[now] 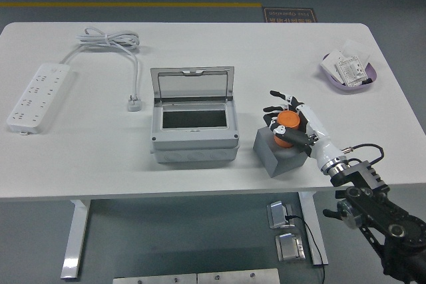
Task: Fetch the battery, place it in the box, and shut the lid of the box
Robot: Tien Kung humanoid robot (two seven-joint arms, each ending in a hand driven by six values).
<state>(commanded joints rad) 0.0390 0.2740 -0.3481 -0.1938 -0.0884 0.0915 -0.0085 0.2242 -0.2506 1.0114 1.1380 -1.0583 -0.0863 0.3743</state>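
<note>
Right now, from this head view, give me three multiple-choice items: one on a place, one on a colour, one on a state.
1. Where is the battery?
A. Inside the box
B. On the grey block, right of the box
C. On the power strip

2. What colour is the dish at the far right?
A. Purple
B. Green
C. Black

3. How is the box lid?
A. Shut
B. Open, standing up at the back
C. Lying loose on the table

Answers:
1 B: the right hand wraps the battery atop the grey block.
2 A: the dish has a purple rim.
3 B: the lid stands behind the box.
</note>
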